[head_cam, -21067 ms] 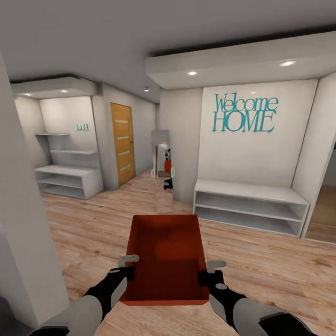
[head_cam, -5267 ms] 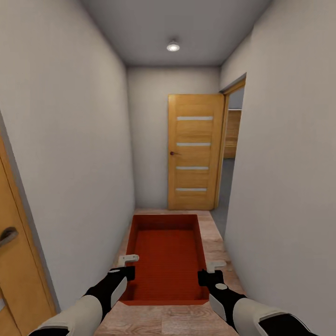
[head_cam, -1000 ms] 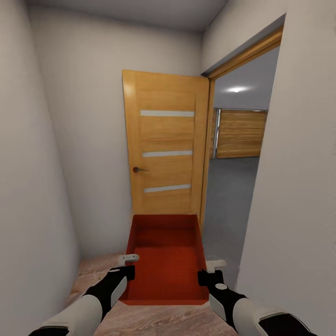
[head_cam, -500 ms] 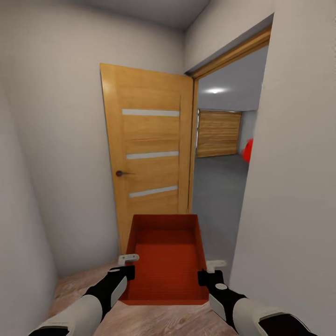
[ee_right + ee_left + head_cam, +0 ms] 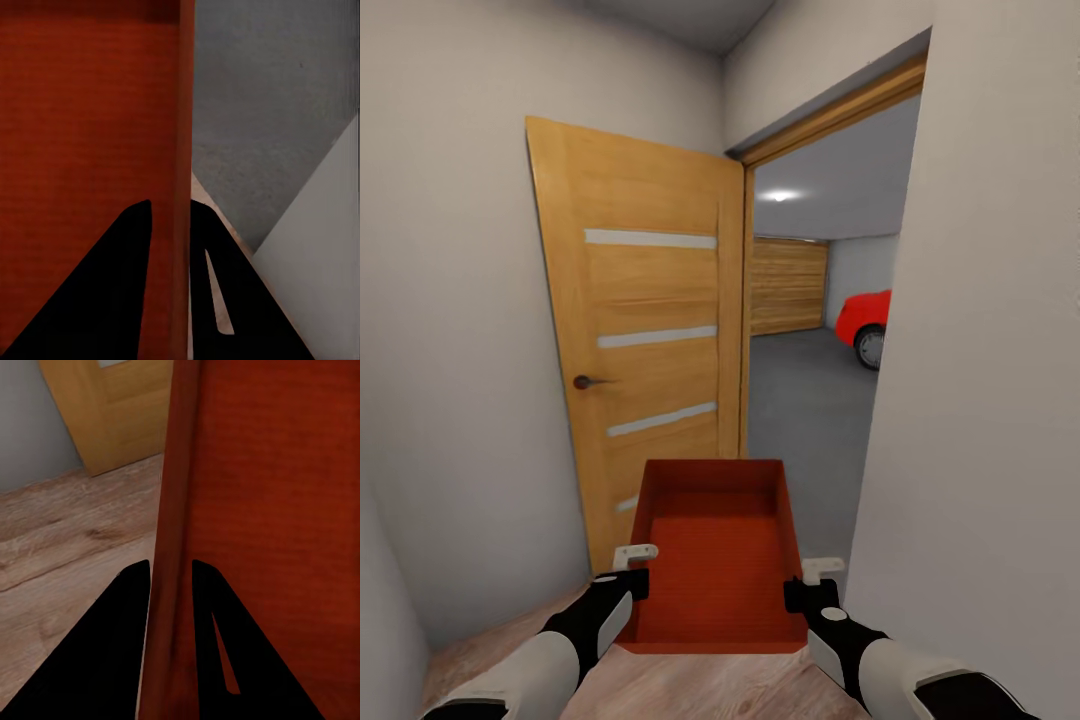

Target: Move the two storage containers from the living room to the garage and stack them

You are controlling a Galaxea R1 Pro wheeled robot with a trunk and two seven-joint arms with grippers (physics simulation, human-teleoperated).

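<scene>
Home hallway by garage point(image 5: 815, 400), car point(image 5: 865, 325)

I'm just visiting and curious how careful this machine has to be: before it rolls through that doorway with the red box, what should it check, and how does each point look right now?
1. Left gripper clamped on the box wall: ok, a finger sits on each side of the wall.
2. Right gripper clamped on the opposite wall: ok, same hold.
3. Box level and empty: ok in the head view.
4. Wooden door swung open: ok.
5. Garage floor past the opening free of obstacles: ok for the part visible; the red car stands farther back to the right.
6. Room between the box and the white wall on the right: cannot tell, it looks tight.
</scene>
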